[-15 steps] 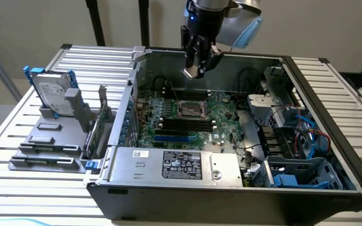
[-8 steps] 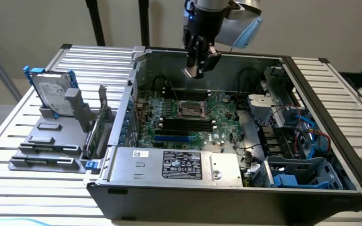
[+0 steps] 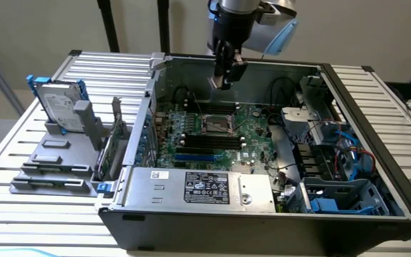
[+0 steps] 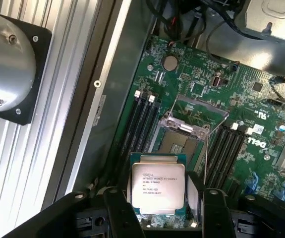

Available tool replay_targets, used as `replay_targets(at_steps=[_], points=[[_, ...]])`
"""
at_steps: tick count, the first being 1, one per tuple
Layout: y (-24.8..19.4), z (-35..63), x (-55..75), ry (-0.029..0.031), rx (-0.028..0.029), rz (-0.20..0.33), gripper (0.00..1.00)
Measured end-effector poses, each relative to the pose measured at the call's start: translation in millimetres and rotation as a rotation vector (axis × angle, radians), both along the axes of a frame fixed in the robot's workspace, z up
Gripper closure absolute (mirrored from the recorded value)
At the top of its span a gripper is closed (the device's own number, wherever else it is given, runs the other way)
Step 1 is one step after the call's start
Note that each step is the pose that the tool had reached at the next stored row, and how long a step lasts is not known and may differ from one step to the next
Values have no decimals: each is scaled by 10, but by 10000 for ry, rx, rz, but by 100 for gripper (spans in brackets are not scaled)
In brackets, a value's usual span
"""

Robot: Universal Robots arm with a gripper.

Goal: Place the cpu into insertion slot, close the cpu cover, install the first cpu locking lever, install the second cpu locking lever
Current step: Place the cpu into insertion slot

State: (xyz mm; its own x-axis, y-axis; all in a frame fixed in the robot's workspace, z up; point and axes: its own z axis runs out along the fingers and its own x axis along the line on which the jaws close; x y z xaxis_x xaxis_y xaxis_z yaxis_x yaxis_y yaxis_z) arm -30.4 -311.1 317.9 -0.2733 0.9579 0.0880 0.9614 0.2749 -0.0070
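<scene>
While your end effector (image 3: 222, 80) hangs over the open computer case (image 3: 263, 235), you have it clamped on the cpu (image 4: 158, 184) | cpu: silver top up, clear of the green board (image 4: 201, 79) | insertion slot (image 4: 179, 144): uncovered, just beside the held cpu

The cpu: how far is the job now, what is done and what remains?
Done: nothing finished on the board; the insertion slot lies bare, the cpu cover open at its edge. In hand: the gripper holds the cpu above the motherboard, clear of the slot. Left: seating the cpu, closing the cover, both locking levers.
</scene>
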Motion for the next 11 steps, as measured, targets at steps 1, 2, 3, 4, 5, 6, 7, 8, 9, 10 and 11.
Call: replay_targets(at_steps=[1,2,3,4,5,6,7,8,9,10,11], points=[[0,-2,0,0,0,-180,46],[0,-3,0,0,0,-365,46],[0,-4,0,0,1,-546,46],[0,-6,0,0,1,-719,46],[0,-7,0,0,0,-905,46],[0,-8,0,0,0,-1085,46],[0,-10,0,-1,1,-1264,46],[0,-11,0,0,1,-1445,46],[0,-12,0,-1,1,-1629,46],[0,-14,0,0,-2,-1803,46],[-1,-17,0,0,-1,-1933,46]])
